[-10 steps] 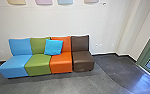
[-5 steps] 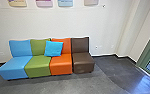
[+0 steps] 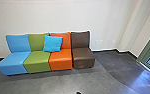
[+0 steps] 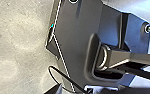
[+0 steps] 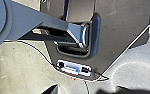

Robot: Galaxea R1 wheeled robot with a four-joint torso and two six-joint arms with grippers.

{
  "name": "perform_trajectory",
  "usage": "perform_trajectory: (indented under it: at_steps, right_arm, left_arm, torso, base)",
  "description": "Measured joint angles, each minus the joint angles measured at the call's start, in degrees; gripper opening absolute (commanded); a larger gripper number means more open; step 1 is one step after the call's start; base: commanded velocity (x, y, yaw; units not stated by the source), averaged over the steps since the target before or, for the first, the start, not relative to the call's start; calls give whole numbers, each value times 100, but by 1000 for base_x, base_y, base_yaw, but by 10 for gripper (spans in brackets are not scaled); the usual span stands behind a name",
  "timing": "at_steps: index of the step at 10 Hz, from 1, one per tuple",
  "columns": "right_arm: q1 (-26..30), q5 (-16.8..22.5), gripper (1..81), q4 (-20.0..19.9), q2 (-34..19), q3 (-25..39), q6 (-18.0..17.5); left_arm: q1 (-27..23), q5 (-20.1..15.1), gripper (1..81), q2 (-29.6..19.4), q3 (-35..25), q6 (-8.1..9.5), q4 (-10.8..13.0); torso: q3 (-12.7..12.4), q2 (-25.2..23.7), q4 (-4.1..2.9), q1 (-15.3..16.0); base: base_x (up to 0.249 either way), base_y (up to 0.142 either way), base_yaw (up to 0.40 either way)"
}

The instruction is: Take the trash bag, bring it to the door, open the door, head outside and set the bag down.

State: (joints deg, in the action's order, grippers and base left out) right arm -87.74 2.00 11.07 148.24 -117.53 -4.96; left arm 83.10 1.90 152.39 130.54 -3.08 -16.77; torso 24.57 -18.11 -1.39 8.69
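Over to the right of the brown seat (image 3: 83, 60), well apart from it, there's a green-framed glass panel (image 3: 146, 52) reaching down to the floor. It could be the door; too little of it is in sight for me to say whether it's open or closed.

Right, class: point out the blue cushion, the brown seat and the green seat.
Blue cushion (image 3: 52, 43): head view, middle of its front face.
Brown seat (image 3: 83, 56): head view, on its seat part.
Green seat (image 3: 37, 61): head view, on its seat part.
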Motion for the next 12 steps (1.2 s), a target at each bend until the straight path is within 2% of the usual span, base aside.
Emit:
perform_trajectory:
  at_steps: [1,4,7,12]
  right_arm:
    - [28,-5,811,-10,-116,116,0]
    - [67,-7,811,-33,-546,430,-22]
    - [118,-2,811,-149,-887,794,-27]
    - [185,20,811,-212,-1530,1538,-29]
  left_arm:
    - [-130,-74,811,-7,0,0,-39]
    - [-383,-250,811,-29,-13,0,-133]
    - [-786,-991,811,-40,-29,-5,-502]
    - [-959,-1104,811,-82,-27,-9,-550]
  torso:
    - [131,-147,0,99]
    - [232,-673,0,437]
    - [236,-1287,0,826]
    - [238,-2317,0,1473]
  base:
    - [0,0,0]
    - [0,0,0]
    - [0,0,0]
    - [0,0,0]
